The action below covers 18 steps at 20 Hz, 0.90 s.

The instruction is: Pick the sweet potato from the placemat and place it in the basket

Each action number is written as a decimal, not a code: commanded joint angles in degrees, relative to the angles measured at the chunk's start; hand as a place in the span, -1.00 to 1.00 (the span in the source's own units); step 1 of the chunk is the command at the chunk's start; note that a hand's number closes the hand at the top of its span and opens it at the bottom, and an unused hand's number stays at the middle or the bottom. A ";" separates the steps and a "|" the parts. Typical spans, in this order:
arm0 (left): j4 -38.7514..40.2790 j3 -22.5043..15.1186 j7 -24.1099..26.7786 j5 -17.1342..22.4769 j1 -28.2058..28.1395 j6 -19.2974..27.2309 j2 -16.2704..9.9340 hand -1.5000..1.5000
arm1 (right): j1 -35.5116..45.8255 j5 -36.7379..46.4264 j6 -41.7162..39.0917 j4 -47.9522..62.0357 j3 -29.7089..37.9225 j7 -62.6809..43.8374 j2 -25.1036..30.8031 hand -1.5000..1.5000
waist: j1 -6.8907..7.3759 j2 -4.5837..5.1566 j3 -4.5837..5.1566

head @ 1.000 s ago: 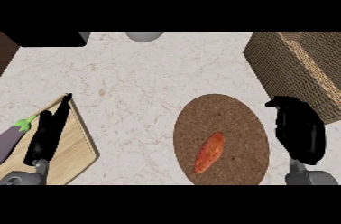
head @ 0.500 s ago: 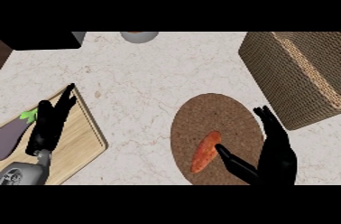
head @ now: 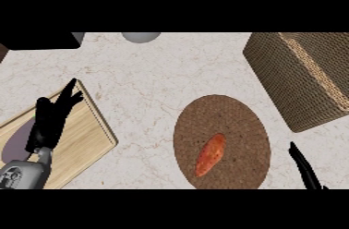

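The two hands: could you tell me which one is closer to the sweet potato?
The right hand, low beside the placemat holding the sweet potato; the left hand rests over the cutting board.

Left hand [head: 51, 117] rests open, fingers up; right hand [head: 303, 170] shows only straight fingers.

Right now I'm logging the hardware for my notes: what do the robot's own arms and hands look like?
The left robot hand is black, with slim fingers and a thumb, joined at the wrist to a grey, metallic-looking forearm with a rounded casing. Of the right robot hand only slim black fingers show at the lower edge. No cables or sleeves are visible.
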State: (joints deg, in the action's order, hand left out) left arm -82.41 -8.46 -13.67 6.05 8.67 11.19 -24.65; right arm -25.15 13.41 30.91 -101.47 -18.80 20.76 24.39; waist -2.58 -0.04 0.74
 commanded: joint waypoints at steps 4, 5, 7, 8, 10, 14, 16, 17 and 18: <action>0.70 -1.03 1.69 -1.22 0.24 0.46 1.72 0.00 | -9.74 5.99 -10.92 -21.56 -4.09 -21.19 14.98 -1.00 | 1.21 0.06 -0.15; 1.55 -1.21 -1.14 -1.56 3.34 1.28 2.63 0.00 | -9.83 6.79 -11.87 -25.91 -4.55 -24.97 15.66 -1.00 | 0.95 0.14 -0.30; 1.09 -0.80 1.20 -1.04 1.55 -0.06 2.13 0.00 | -11.72 7.72 -13.84 -34.07 -5.07 -32.44 17.37 -1.00 | 1.52 0.07 -0.33; 1.75 -0.52 0.91 -0.91 1.89 -0.83 2.15 0.00 | -11.27 8.77 -14.58 -34.84 -5.30 -35.47 17.04 -1.00 | 1.94 0.09 -0.52; 0.13 -0.91 0.46 -1.20 1.36 -1.06 2.66 0.00 | -11.89 9.78 -16.31 -40.90 -4.75 -40.92 18.03 -1.00 | 2.17 -0.01 -0.60; 5.17 2.51 0.11 -1.05 5.71 -2.37 2.30 0.00 | -12.02 15.35 -14.46 -44.05 -7.94 -45.77 14.08 -1.00 | 1.70 -0.07 -0.67; 5.67 1.68 3.30 -2.24 3.37 -2.01 4.24 0.00 | -8.42 17.82 -13.38 -40.37 -9.66 -46.68 11.30 -1.00 | 2.11 -0.01 -0.67; 3.54 0.71 2.82 -3.30 1.66 -1.12 4.85 0.00 | -11.10 12.87 -12.04 -37.55 -4.55 -40.42 12.95 -1.00 | 1.94 -0.11 -0.73; 7.61 4.19 3.45 0.84 4.88 -5.69 2.43 0.00 | -8.37 18.10 -12.48 -41.48 -7.05 -48.46 12.40 -1.00 | 1.92 0.04 -0.62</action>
State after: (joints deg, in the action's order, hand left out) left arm -77.78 -6.69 -11.72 4.93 12.18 8.40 -21.66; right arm -33.60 23.02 18.30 -135.60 -25.36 -20.39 37.47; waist -0.68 -0.06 0.09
